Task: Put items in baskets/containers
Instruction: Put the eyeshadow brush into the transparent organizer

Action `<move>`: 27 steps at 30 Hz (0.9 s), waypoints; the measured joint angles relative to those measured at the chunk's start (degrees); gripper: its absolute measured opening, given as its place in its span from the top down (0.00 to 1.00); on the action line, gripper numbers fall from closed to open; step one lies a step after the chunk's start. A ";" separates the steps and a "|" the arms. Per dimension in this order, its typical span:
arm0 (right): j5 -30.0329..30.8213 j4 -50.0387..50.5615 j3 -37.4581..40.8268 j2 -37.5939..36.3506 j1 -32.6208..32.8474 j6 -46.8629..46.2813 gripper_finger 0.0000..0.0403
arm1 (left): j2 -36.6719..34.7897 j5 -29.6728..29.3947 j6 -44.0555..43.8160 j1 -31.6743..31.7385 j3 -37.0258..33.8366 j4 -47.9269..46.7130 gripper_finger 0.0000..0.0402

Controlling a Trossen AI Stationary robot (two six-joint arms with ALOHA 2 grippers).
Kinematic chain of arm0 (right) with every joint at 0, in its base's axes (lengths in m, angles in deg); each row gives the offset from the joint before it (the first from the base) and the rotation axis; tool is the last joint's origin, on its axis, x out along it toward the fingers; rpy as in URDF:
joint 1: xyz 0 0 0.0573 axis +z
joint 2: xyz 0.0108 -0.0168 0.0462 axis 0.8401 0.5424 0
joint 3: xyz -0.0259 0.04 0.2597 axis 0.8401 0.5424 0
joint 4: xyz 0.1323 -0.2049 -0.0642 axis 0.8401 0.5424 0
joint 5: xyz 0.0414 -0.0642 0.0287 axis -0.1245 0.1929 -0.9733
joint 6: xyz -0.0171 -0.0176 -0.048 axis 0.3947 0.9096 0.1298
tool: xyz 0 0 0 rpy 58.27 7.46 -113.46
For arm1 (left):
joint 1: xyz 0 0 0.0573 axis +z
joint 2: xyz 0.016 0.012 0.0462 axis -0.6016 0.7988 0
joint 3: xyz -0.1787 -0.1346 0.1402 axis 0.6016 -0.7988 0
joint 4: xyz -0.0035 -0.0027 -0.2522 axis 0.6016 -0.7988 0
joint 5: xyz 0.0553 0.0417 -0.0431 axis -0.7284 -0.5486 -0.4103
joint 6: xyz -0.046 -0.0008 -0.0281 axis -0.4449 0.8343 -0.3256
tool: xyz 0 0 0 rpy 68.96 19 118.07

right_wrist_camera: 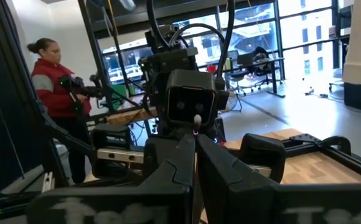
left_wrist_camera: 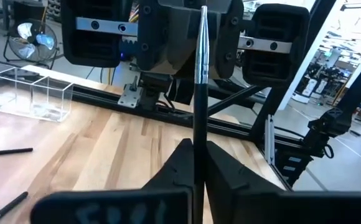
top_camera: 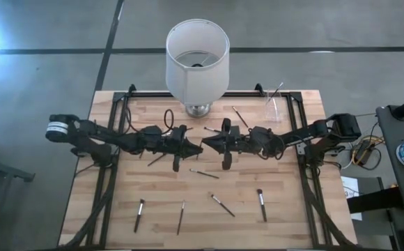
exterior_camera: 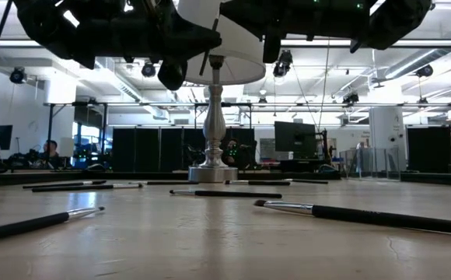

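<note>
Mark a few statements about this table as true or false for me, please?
1. The left hand grips a thin brush. True.
2. The clear cup is empty. False: one brush handle sticks out of it.
3. The lamp has tipped over. False: it stands upright at the table's far edge.
4. Several loose brushes lie on the wooden table. True.
5. The two hands are at opposite ends of the table. False: the right hand faces the left one near the middle.
</note>
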 joint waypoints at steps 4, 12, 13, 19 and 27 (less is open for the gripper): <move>1.47 2.21 0.02 -0.42 0.02 -0.06 0.97 | 0.12 -1.39 2.39 0.03 -0.31 -0.51 0.97; 6.52 19.70 0.78 -6.88 -1.24 3.47 0.80 | 0.13 -2.68 0.78 5.44 -6.77 6.44 0.97; 6.45 19.75 1.71 -7.41 -1.66 3.83 0.79 | 0.13 -2.68 0.60 6.20 -7.39 6.40 0.97; 0.82 6.44 9.53 -5.06 -5.89 0.53 0.91 | 0.91 -1.50 2.88 8.42 -7.87 6.49 0.97; -10.35 -9.34 9.23 5.45 -9.77 -6.34 0.97 | 5.58 3.19 3.16 10.69 -3.96 6.46 0.97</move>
